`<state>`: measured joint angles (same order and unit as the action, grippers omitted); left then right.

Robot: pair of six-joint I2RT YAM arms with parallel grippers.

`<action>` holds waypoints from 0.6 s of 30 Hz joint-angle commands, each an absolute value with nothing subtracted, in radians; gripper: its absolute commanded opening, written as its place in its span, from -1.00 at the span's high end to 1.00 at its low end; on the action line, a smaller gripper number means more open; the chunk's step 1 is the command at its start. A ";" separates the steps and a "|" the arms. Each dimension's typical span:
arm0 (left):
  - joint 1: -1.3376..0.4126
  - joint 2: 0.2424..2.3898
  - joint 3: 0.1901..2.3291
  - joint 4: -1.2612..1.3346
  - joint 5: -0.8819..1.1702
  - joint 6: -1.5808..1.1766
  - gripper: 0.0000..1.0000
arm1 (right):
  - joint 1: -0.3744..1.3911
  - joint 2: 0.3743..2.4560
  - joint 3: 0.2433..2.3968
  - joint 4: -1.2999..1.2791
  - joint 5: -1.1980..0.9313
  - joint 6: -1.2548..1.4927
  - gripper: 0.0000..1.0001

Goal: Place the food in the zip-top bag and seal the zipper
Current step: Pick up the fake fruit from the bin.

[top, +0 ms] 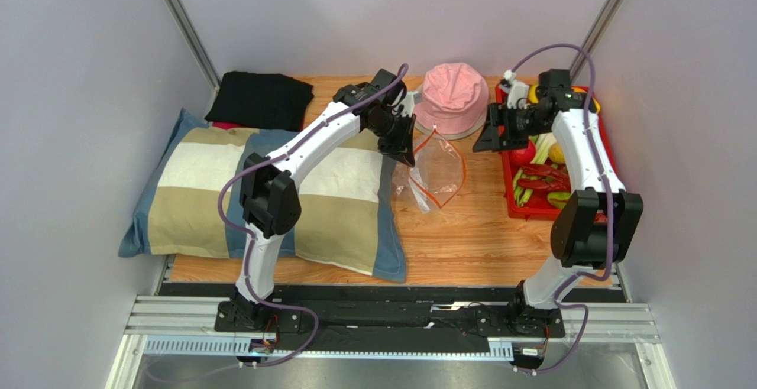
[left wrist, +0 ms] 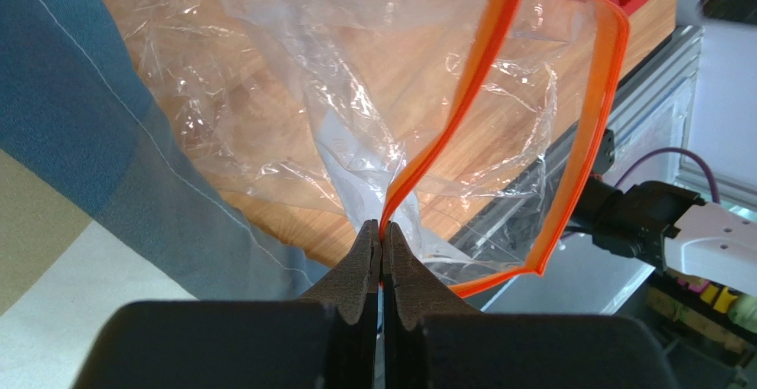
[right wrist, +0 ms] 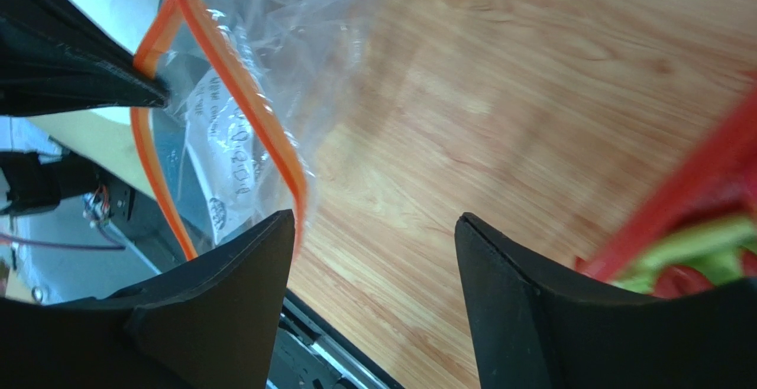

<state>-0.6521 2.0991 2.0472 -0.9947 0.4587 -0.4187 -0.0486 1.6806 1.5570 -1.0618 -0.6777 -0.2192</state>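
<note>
With left gripper (left wrist: 382, 227) clamped shut on the orange-red zipper (left wrist: 582, 141), holds up the zip-top bag (top: 429, 181) over the wooden table (top: 462, 243), mouth gaping in a loop, just right of the striped pillow (top: 204, 185) and nearer than the pink hat (top: 453, 96). Hovers with right gripper (right wrist: 373, 220) spread wide and empty between bag and red tray (top: 531, 215), toy food (top: 537, 181) lying in that tray at the far right.

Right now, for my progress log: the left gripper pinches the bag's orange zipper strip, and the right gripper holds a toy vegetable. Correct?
No. The right gripper is open and empty, as the right wrist view shows. The left gripper does pinch the zipper of the zip-top bag.
</note>
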 commanded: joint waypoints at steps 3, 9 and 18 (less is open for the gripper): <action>-0.653 2.115 2.109 -0.922 0.445 -0.469 1.00 | -0.214 1.646 1.693 -1.118 -0.525 -0.258 -0.47; -0.653 2.121 2.099 -0.890 0.430 -0.489 1.00 | -0.281 1.765 1.771 -1.109 -0.280 -0.267 -0.45; -0.653 2.122 2.082 -0.881 0.420 -0.489 1.00 | -0.282 1.953 1.893 -1.060 -0.235 -0.158 -0.48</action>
<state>-0.6521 2.1212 2.0689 -0.9085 0.4335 -0.4744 -0.2859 1.9053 1.8244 -1.0981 -0.2848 -0.2127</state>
